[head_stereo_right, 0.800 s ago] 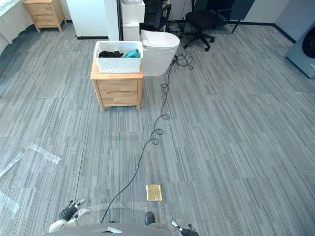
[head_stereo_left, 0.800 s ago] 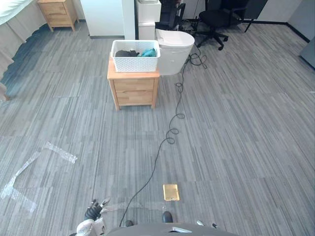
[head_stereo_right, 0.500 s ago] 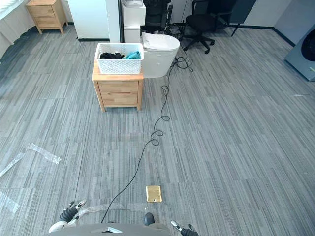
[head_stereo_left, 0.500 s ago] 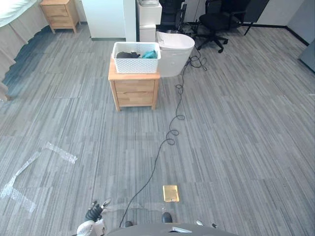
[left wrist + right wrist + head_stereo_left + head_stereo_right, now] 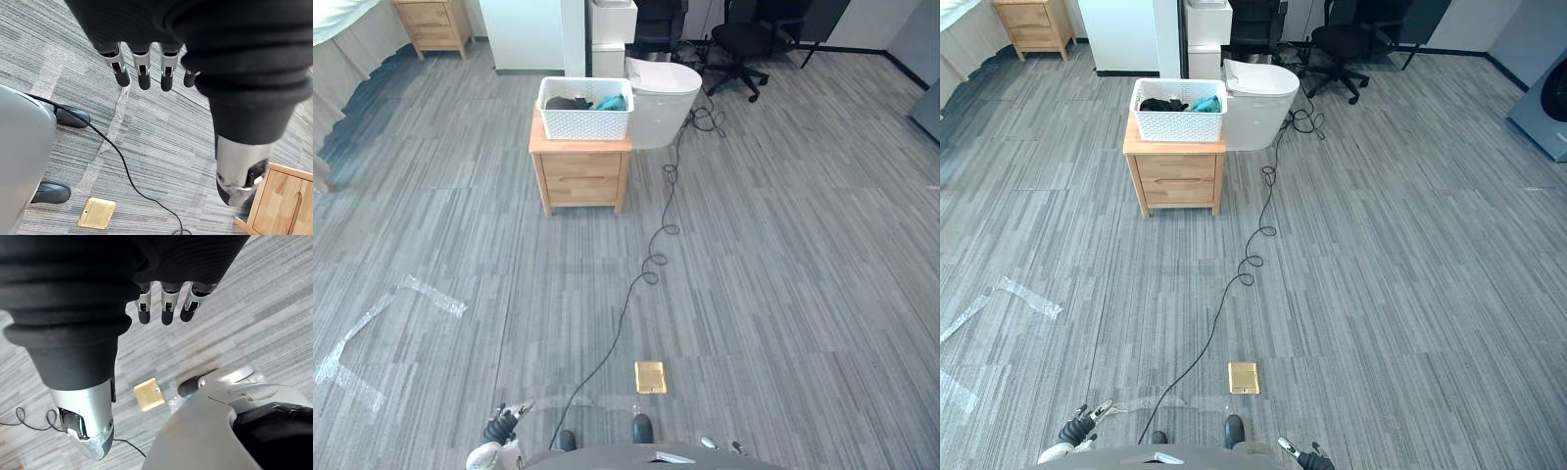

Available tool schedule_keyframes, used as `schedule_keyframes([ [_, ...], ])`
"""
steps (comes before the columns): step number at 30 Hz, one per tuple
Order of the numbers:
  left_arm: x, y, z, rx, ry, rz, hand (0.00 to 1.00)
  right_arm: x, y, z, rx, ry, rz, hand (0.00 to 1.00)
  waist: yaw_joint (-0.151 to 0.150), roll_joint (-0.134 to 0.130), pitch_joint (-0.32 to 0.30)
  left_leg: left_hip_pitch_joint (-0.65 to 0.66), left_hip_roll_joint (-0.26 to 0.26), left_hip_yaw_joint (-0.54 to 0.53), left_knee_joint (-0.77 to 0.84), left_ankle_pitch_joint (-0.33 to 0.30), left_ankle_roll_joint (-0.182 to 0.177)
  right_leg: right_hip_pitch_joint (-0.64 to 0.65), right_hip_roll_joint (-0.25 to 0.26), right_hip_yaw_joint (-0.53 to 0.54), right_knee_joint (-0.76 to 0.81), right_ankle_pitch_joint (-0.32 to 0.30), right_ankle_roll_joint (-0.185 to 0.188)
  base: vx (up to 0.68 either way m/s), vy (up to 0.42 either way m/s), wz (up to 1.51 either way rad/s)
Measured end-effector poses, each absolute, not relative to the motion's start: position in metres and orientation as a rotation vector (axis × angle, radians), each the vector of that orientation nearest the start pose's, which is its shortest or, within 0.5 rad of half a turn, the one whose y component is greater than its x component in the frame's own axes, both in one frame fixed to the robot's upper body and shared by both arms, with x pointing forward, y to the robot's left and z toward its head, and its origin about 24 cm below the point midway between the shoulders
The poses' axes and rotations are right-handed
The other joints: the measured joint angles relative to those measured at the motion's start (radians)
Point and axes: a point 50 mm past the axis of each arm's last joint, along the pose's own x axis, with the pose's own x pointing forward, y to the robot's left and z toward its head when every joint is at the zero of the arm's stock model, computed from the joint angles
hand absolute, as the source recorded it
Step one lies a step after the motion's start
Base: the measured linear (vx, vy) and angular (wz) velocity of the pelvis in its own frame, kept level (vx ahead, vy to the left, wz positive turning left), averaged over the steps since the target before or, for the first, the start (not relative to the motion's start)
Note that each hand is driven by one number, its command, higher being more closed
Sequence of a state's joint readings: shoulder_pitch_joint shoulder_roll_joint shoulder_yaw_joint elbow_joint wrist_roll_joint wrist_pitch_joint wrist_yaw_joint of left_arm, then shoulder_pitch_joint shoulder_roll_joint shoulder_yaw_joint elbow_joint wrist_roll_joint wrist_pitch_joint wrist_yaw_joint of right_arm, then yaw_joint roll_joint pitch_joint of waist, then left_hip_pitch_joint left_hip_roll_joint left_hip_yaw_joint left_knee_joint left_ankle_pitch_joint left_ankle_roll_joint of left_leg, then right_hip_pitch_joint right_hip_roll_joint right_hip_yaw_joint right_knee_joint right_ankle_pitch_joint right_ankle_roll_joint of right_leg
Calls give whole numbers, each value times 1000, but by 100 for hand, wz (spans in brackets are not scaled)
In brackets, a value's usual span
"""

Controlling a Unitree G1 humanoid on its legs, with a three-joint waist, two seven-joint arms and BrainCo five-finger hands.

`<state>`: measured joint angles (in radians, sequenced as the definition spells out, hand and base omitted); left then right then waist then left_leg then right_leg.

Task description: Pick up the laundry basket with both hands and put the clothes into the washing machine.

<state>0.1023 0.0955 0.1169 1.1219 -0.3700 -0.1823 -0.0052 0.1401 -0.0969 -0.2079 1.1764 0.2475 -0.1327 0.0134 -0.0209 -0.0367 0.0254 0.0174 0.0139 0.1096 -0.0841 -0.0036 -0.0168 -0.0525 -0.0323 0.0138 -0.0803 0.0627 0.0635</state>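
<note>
- Two hands hang low on the near side of the cabinet (image 5: 580, 174), well apart from it
- Left hand (image 5: 143, 68): fingers straight and slack with the thumb standing apart, nothing held, grey floor (image 5: 161, 142) past the tips
- Right hand (image 5: 166, 308): fingers likewise straight and loose, thumb apart, nothing held
- Basket (image 5: 584, 108): white and latticed, upright on top of the cabinet, neither hand touching it
- Clothes lie inside the basket: a dark piece (image 5: 568, 102) toward the cabinet's left side, a teal piece (image 5: 612, 102) toward its right
- Washer (image 5: 1549, 93): grey with a dark round door, far off to the cabinet's right, cut by the edge of the right eye view
- White tub (image 5: 661, 88): rounded, just beside the cabinet's right rear corner
- Chair (image 5: 744, 39): black, on castors, behind and right of the cabinet, beyond the white tub
- Second cabinet (image 5: 431, 24): wooden too, well to the left of the first and farther back
- Brass plate (image 5: 650, 376): set flat in the floor, well in front of the cabinet and slightly to its right
- Tape (image 5: 431, 297): clear strips stuck on the floor, in front of the cabinet and off to its left
</note>
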Motion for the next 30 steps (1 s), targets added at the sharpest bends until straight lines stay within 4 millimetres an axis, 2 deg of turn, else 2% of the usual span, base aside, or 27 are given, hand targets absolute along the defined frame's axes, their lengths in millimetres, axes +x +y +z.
schedule_keyframes([
  [7, 88, 209, -160, -271, 972, 415, 0, 53, -214, -168, 227, 1117, -431, 0, -5, 0, 6, 0, 0, 1, 5, -2, -3, 0, 0, 0, 0, 0, 0, 16, 0, 0],
  [17, 90, 208, -159, -290, 957, 427, 0, 61, -216, -167, 205, 1109, -407, 0, 7, -5, 29, -34, -12, -2, 4, -5, 3, -24, -10, -10, 0, -14, 8, -34, -3, 2],
  [18, 91, 207, -159, -293, 956, 426, 0, 62, -216, -166, 206, 1106, -409, 0, 7, -4, 31, -40, -18, -4, 13, -15, 10, -27, -17, -23, 5, -23, 15, 35, 77, 29],
  [19, 93, 203, -158, -304, 947, 420, 0, 62, -216, -166, 215, 1102, -418, 0, 8, -3, 36, -77, -24, 3, 82, -51, 29, -62, -41, -62, 69, -64, 45, 31, 69, 36],
  [20, 95, 200, -158, -311, 939, 412, 0, 64, -217, -166, 219, 1093, -425, 0, 8, -8, 45, -99, -26, 18, 130, -76, 33, -81, -57, -86, 119, -92, 65, 92, 144, 66],
  [21, 99, 199, -156, -316, 920, 407, 0, 64, -220, -164, 227, 1076, -444, 0, 5, 8, 60, -120, -20, 54, 221, -134, 40, -97, -88, -128, 235, -141, 118, 62, 138, 60],
  [22, 104, 198, -154, -320, 899, 400, 0, 64, -226, -162, 219, 1056, -457, 0, 17, 17, 77, -124, -21, 47, 276, -195, 59, -170, -105, -128, 455, -175, 92, 61, 173, 45],
  [23, 101, 198, -155, -319, 905, 405, 0, 67, -227, -161, 216, 1041, -456, 0, 22, 15, 83, -116, -21, 46, 288, -210, 68, -230, -117, -125, 585, -169, 81, 71, 152, 13],
  [24, 96, 201, -155, -313, 913, 411, 0, 72, -227, -159, 229, 1010, -463, 0, 18, 38, 101, -81, -20, 41, 292, -229, 78, -330, -133, -116, 809, -133, 31, 191, 146, 7],
  [25, 94, 203, -156, -307, 920, 416, 0, 74, -225, -158, 236, 1000, -463, 0, 12, 17, 112, -53, -20, 33, 291, -243, 84, -378, -133, -115, 915, -163, 31, 319, 144, 19],
  [26, 96, 210, -154, -292, 912, 425, 0, 76, -221, -159, 251, 997, -460, 0, 13, 8, 119, -3, -20, 21, 271, -257, 83, -421, -125, -142, 958, -226, 28, 317, 93, 15],
  [27, 97, 210, -154, -291, 910, 425, 0, 76, -220, -159, 254, 997, -460, 0, 12, 6, 119, 4, -19, 18, 265, -260, 83, -426, -119, -148, 950, -232, 28, 344, 62, 23],
  [28, 102, 209, -153, -289, 901, 420, 0, 74, -219, -159, 266, 998, -471, 0, 2, 6, 120, 28, -12, -3, 252, -268, 88, -439, -92, -183, 879, -256, 25, 402, 40, 31],
  [30, 119, 203, -149, -311, 861, 403, 0, 74, -219, -159, 290, 990, -493, 0, -12, 17, 124, 84, -3, -33, 198, -276, 77, -469, -26, -219, 659, -235, 0, 486, 15, 41],
])
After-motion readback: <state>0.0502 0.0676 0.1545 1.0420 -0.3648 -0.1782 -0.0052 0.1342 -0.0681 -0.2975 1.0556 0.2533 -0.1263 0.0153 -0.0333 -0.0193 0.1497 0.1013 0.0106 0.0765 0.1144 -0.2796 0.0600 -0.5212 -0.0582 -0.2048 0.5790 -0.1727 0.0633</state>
